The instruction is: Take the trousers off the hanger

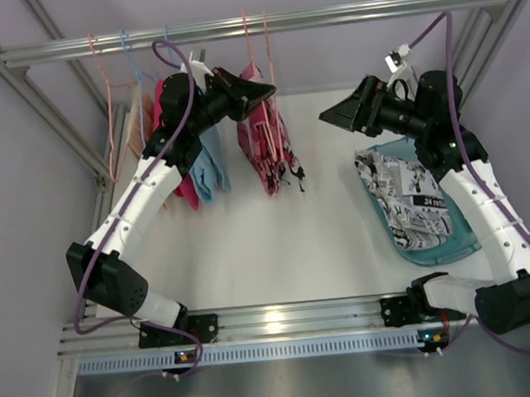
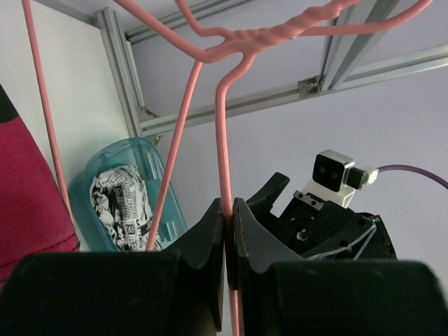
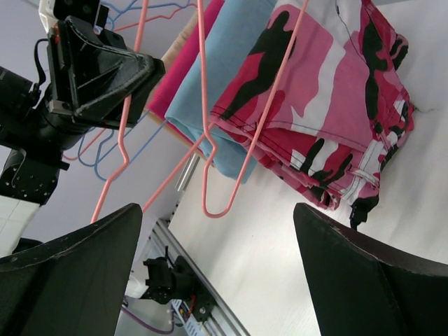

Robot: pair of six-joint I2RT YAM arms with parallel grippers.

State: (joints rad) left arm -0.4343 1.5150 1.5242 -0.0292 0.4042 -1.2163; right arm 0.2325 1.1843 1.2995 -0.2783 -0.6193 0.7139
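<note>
Near, R side: comic-print trousers (image 1: 411,195) lie in teal tub (image 1: 437,253) on counter, off any hanger. Mid: L gripper (image 2: 227,234) clenched on pink hanger (image 2: 222,140) wire; R gripper (image 1: 336,113) released, jaws wide, facing pink-red trousers (image 3: 329,105) hung folded under far rail (image 1: 323,14). Handling: L steadies wire, R yet to pinch cloth low and draw it off w/o snagging light-blue garment (image 3: 231,63).

White table (image 1: 297,242), teal tray (image 1: 430,258) on its right side.
</note>
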